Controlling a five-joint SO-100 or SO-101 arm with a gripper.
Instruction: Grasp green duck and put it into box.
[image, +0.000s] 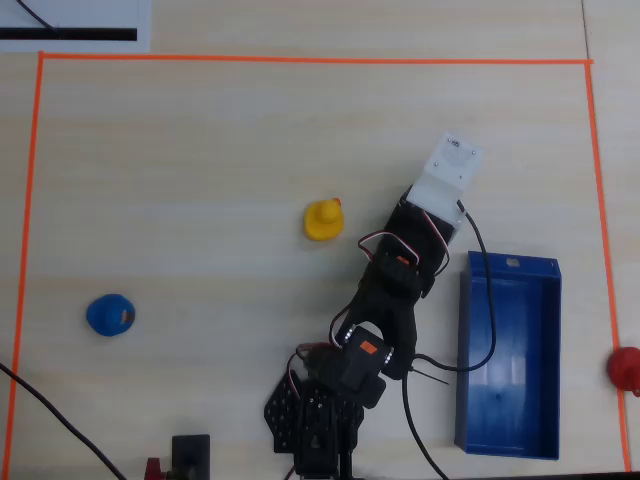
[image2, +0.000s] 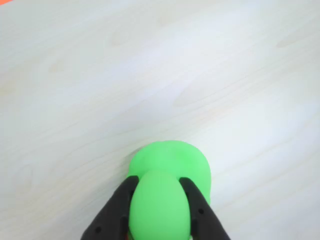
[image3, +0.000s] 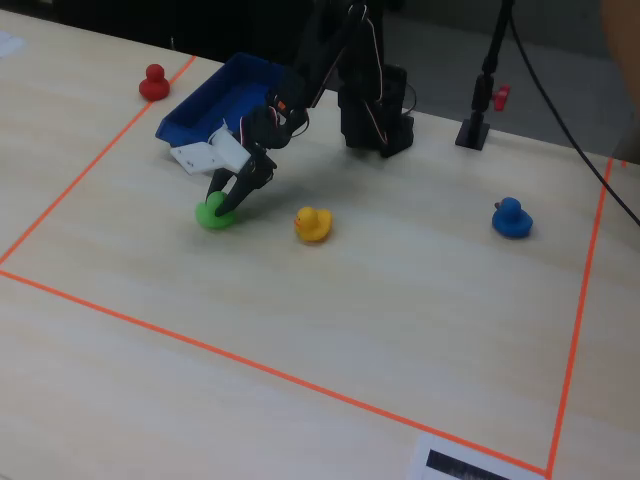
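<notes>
The green duck (image2: 170, 162) rests on the pale wooden table, and the black fingers (image2: 116, 210) of my gripper (image2: 159, 181) press on both sides of its head. In the fixed view the green duck (image3: 211, 214) sits under the lowered gripper (image3: 226, 206), a short way in front of the blue box (image3: 186, 128). From overhead the arm's white wrist mount (image: 450, 170) hides the duck. The box (image: 466, 350) lies to the right of the arm there, holding no duck.
A yellow duck (image: 323, 219) stands just left of the arm, a blue duck (image: 110, 315) far left, and a red duck (image: 624, 367) outside the orange tape border (image: 300, 59). A black cable (image: 490, 320) hangs over the box's left side.
</notes>
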